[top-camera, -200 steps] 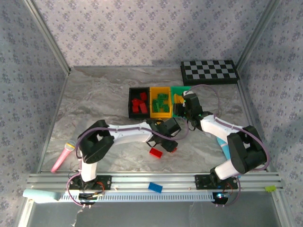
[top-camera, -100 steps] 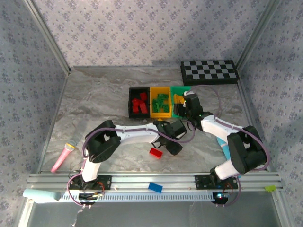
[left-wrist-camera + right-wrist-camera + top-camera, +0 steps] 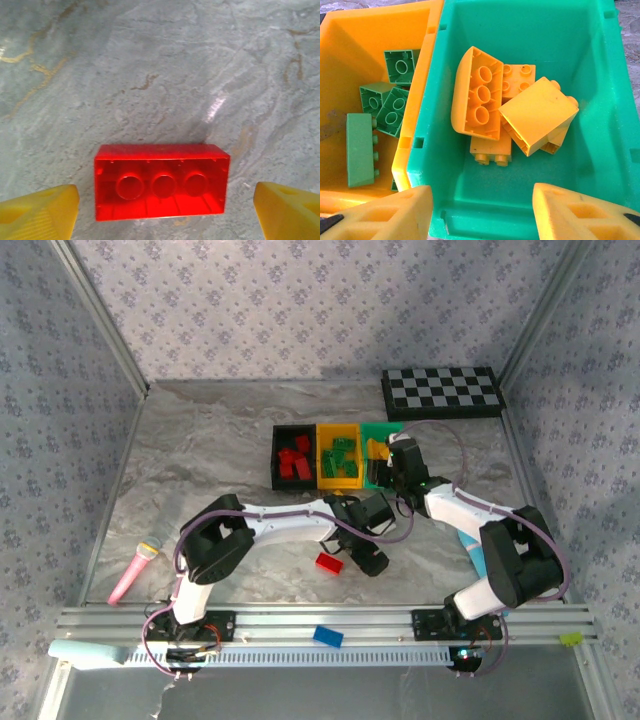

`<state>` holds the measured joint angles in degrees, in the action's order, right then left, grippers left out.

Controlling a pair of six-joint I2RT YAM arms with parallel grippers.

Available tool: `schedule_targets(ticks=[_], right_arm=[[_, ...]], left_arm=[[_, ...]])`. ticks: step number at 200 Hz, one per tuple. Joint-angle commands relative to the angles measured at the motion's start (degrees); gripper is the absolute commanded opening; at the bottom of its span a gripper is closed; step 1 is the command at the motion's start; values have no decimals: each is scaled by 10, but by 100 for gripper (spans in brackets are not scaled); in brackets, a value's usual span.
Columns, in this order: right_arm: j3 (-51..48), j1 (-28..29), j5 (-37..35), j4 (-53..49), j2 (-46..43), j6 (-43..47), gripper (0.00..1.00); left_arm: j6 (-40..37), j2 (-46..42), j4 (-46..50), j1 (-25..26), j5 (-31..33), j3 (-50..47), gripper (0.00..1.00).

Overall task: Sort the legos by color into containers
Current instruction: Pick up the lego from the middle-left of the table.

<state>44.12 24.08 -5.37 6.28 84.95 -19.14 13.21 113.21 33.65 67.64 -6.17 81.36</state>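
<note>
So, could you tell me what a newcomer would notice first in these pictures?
Probably the colour mismatch in the joined bins mid-table: red bricks in the black bin, green bricks in the yellow bin, yellow bricks in the green bin under the right arm's jaws. Next, a lone red brick lying hollow side up on the marble table between the left arm's jaws, which stand open.

high rear overview, left wrist close above red brick (image 3: 161, 181), right wrist close above green bin (image 3: 605, 140)
</note>
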Motion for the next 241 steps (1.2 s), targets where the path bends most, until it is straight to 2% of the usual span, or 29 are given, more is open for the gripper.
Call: schedule_targets(ticks=[1,59,79,148,197,212,227,241], right_arm=[[-2,-2,-3,4,-10,-13,57],[-2,-1,-3,4,-9,-13,57],[-1,-1,-2,4,-8,-13,57],[0,-2,-3,3,-5,-13,57],[8,-2,-3,-3,3,-12,57],[7,-2,-3,-3,2,-13,57],[6,-2,-3,-3,2,-13,57],[6,-2,-3,-3,2,-12,57]], left_arm=[[-24,5,25,8,-37,33,91],[-30,37,49,10,23,59,89],[-32,59,92,12,55,84,88],[-32,83,101,18,69,92,84],[-38,93,103,18,56,97,69],[-40,92,103,17,59,97,62],[-39,86,99,18,61,94,50],[-37,76,89,18,65,88,47]])
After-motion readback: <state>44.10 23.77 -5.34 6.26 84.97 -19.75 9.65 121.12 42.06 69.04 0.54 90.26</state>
